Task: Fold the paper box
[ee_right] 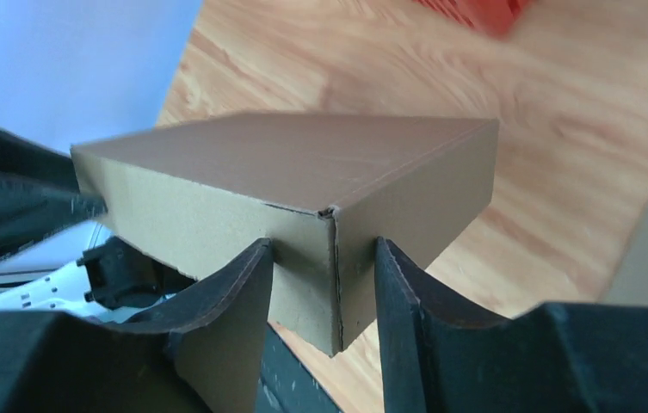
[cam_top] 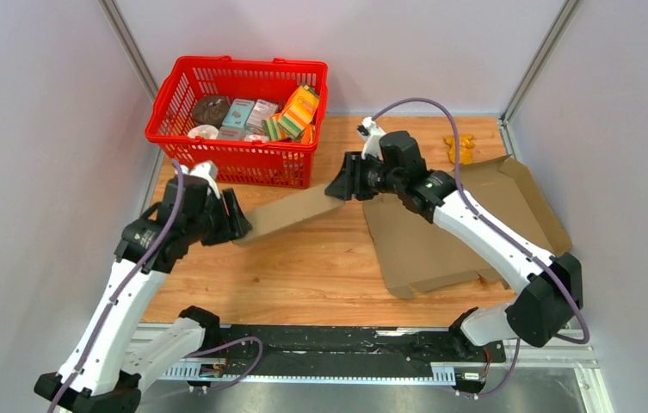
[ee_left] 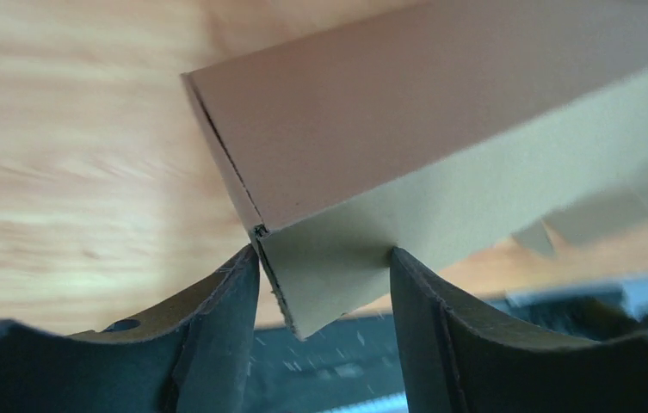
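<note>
A brown cardboard box [cam_top: 290, 212], folded into a flat closed shape, hangs above the wooden table between both arms. My left gripper [cam_top: 241, 225] is opening at its left corner; in the left wrist view the corner [ee_left: 329, 267] sits between the two black fingers [ee_left: 225, 318]. My right gripper [cam_top: 337, 188] is opening at its right corner; in the right wrist view the box's corner [ee_right: 329, 258] is between the fingers [ee_right: 234, 301]. A second cardboard sheet [cam_top: 458, 228], unfolded with raised flaps, lies on the table under the right arm.
A red basket [cam_top: 238, 116] with several packaged groceries stands at the back left. A small orange object lies at the back right. Grey walls enclose the table. A black rail [cam_top: 346, 348] runs along the near edge.
</note>
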